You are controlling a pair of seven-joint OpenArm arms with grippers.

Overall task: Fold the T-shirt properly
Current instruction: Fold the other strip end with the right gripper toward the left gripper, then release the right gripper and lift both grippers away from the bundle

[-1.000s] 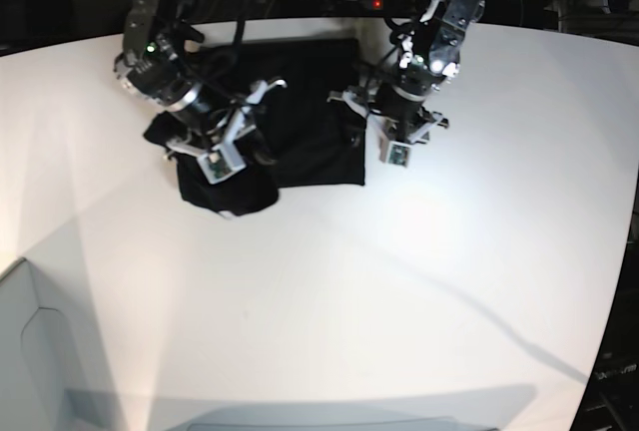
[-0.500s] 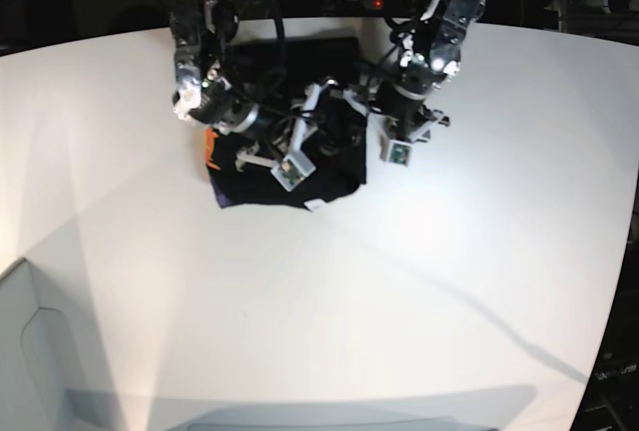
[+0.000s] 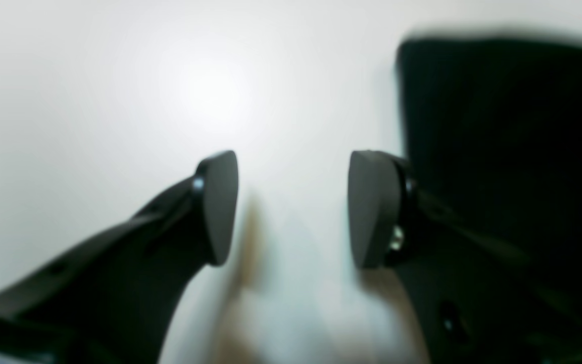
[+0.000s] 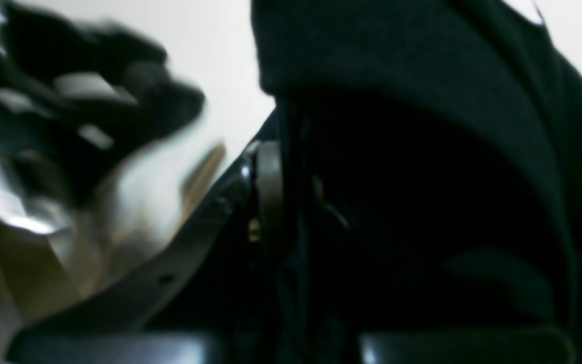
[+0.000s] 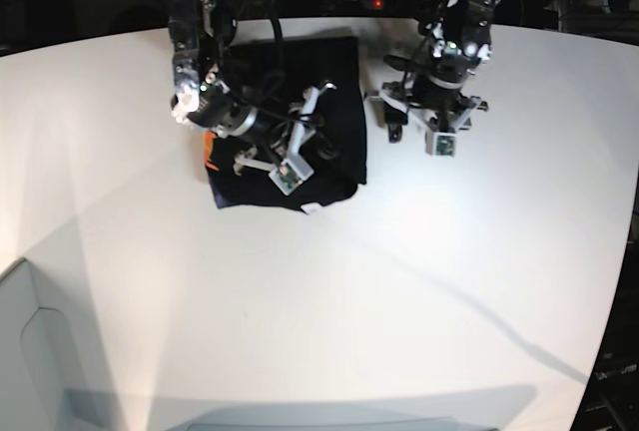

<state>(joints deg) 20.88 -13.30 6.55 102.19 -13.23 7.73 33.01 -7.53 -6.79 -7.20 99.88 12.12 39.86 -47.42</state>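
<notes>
— Black cloth, that's the T-shirt: a soft, matte bundle lying near the far edge of the white surface, a bit toward the right arm's side. What differs from a second ago?

— Then the right arm sat out at the shirt's outer side with a lumpy wad of fabric beneath it. Now that arm lies across the shirt, and the cloth is drawn into a more compact, roughly rectangular stack with a rumpled near edge. A small orange patch shows at its outer side, and a small white tag at its near corner.

— And the left arm?

— It was hovering right by the shirt's inner edge half a second ago. Now it is clear of the cloth, over bare surface just beside that edge.

— The end effectors?

— The left end effector stands apart: two smooth, dark, rounded pads with pale surface between them and nothing held; the shirt's straight edge shows just beyond one pad. The right end effector is together, clamped on the T-shirt; its wrist view shows one slim finger pressed into thick, dark folds that fill most of the picture.

— The surface itself?

— Smooth, glossy white, with a curved far edge.
</notes>
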